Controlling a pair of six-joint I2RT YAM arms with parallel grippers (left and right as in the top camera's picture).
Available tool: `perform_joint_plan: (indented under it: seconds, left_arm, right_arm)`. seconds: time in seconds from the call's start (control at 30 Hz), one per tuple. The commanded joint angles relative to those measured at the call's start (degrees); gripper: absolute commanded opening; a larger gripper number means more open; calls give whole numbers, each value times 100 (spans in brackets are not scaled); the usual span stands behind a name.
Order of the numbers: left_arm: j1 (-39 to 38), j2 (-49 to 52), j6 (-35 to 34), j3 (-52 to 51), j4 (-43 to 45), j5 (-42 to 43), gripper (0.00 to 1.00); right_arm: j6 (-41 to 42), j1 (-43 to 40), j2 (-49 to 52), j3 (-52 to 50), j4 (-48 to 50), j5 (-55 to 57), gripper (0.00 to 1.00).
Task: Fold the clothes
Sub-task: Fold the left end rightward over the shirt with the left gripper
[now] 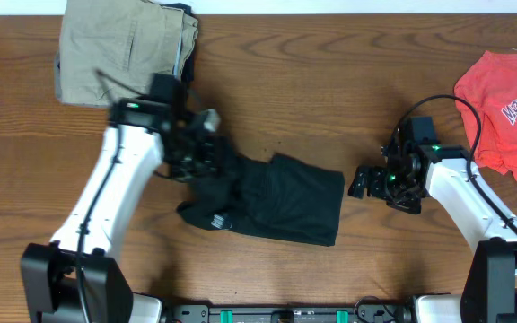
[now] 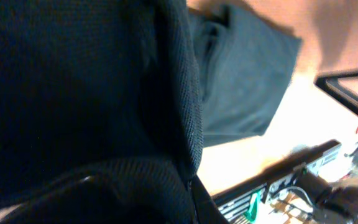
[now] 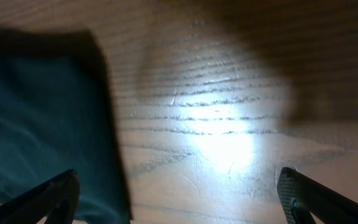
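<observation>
The black shirt [image 1: 276, 199] lies bunched in the middle of the table, a small white logo mark on its left part. My left gripper [image 1: 197, 154] is at the shirt's upper left end. In the left wrist view black fabric [image 2: 86, 93] fills about the left half of the frame and hides the jaws, so it looks shut on the shirt. My right gripper [image 1: 363, 180] is open and empty, just right of the shirt's right edge. In the right wrist view both fingertips [image 3: 179, 193] are wide apart over bare wood, with the shirt's edge [image 3: 42, 118] at the left.
Tan khaki trousers [image 1: 124, 49] lie folded at the back left, close behind my left arm. A red T-shirt with white lettering [image 1: 510, 99] lies at the right edge. Bare wooden table [image 1: 330, 90] lies between them.
</observation>
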Motion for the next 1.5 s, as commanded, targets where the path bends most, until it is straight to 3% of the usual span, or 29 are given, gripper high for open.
perform_joint_plan:
  seconds: [0.0, 0.2, 0.53, 0.83, 1.07, 1.13, 1.2, 1.23, 1.47]
  left_arm:
    - [-695, -48, -621, 35, 245, 11, 6]
    - [-1849, -20, -1309, 33, 1172, -122, 6]
    - [-2988, 603, -1812, 11, 1582, -503, 6]
    - [-3377, 1266, -2347, 11, 2422, -503, 6]
    - [-3379, 1394, -2371, 11, 2992, -522, 7]
    - [-3379, 1394, -2371, 11, 3080, -525, 17]
    - [-3379, 1394, -2369, 11, 3106, -525, 47]
    - [-3379, 1394, -2369, 11, 3104, -525, 54]
    - [-3342, 1349, -2354, 13, 3095, -522, 59]
  right_arm:
    - [-66, 4, -66, -33, 57, -96, 99]
    - [-66, 4, -66, -33, 103, -96, 99]
    - [-63, 4, -66, -33, 149, -98, 99]
    - [-68, 0, -66, -33, 96, -98, 99]
    - [-68, 0, -66, -33, 28, -98, 99]
    - [-66, 0, -66, -33, 31, -98, 99]
    - [-66, -2, -66, -33, 17, -96, 99]
    - [-66, -11, -66, -31, 9, -98, 99]
    - [-85, -446, -68, 391, -568, -94, 99]
